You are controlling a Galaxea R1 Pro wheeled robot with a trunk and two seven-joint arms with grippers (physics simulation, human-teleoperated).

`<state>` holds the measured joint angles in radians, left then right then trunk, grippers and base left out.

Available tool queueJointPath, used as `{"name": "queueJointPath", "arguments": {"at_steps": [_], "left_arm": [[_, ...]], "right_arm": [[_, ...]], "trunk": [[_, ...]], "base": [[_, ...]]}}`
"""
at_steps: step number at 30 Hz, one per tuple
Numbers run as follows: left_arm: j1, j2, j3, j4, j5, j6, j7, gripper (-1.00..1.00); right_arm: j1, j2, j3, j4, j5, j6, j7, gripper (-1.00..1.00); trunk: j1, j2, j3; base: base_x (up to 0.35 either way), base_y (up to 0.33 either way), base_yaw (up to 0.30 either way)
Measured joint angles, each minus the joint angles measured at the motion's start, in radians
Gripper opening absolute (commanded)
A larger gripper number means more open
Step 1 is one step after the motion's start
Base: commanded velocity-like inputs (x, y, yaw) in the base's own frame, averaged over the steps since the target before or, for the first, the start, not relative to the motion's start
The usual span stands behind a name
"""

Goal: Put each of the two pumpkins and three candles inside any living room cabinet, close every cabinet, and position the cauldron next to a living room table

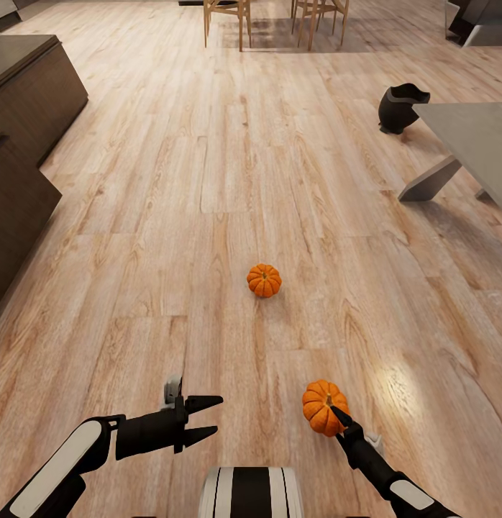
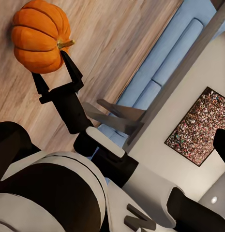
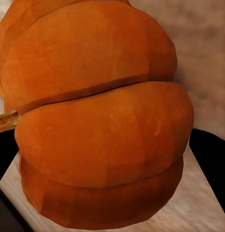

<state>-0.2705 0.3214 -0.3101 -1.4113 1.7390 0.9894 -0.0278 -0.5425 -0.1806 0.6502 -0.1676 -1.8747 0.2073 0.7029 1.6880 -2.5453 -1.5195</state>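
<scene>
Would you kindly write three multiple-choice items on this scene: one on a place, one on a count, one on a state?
1. Where does the cauldron stand?
A. On the floor by the coffee table's corner
B. On the cabinet
C. Between the grippers

2. How many pumpkins are visible in the head view?
A. One
B. Two
C. Three

3. What is the left gripper doing?
A. Clamping a candle
B. Holding the cauldron
C. Open, holding nothing

Answers:
1 A, it sits on the planks beside the tabletop's edge.
2 B, one pumpkin lies on the floor, another pumpkin is in the right gripper.
3 C, its fingers are spread with nothing between them.
</scene>
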Motion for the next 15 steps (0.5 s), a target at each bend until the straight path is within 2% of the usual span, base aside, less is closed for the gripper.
{"name": "queueJointPath", "arguments": {"at_steps": [15], "left_arm": [[0.000,0.000,0.000,-0.004,0.000,0.000,0.000,1.00]], "right_arm": [[0.000,0.000,0.000,0.000,0.000,-0.002,0.001,-1.00]], "trunk": [[0.000,0.000,0.000]], "base": [[0.000,0.000,0.000]]}}
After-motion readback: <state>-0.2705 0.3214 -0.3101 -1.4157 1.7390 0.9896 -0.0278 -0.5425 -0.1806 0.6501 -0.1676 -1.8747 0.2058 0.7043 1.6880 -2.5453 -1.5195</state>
